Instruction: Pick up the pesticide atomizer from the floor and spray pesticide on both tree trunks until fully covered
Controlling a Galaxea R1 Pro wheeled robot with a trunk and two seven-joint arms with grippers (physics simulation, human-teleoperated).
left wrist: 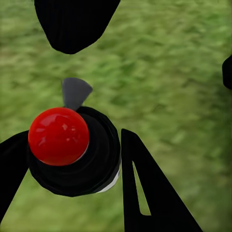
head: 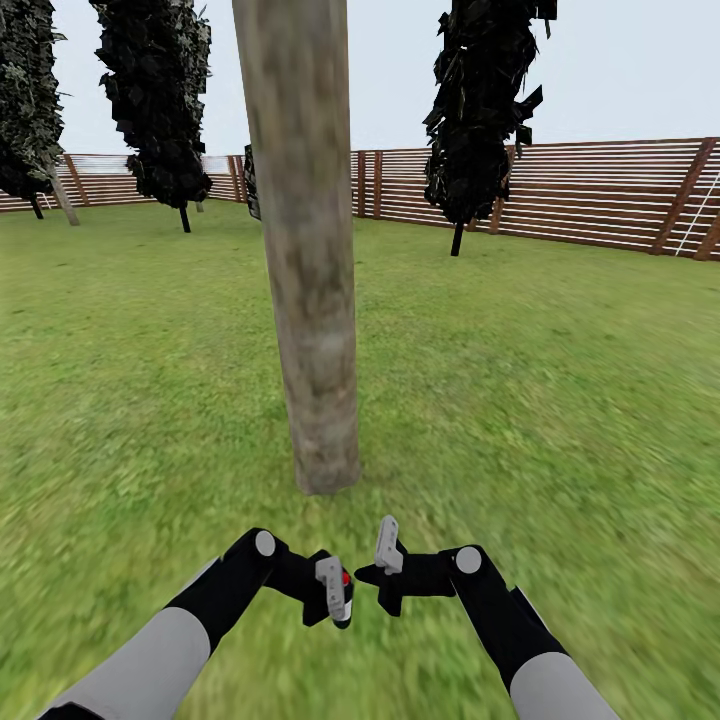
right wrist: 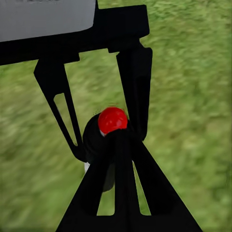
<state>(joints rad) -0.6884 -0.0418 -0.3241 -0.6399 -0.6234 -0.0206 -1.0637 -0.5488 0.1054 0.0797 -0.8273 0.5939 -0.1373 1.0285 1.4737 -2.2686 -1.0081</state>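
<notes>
The pesticide atomizer, a black bottle with a glossy red tip, is clamped between the narrowly parted fingers of the left gripper, just before the tree trunk; the right gripper's opening cannot be told

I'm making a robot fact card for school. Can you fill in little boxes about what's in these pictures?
place: green lawn with a wooden slat fence behind
nearest tree: tree trunk straight ahead of the robot, bark mottled grey-brown
other trees: dark narrow trees near the fence
left claw: left claw shut on the pesticide atomizer, a black bottle with a red tip
right claw: right claw close beside it; open or shut cannot be told
white specks on trunk: none visible
</notes>
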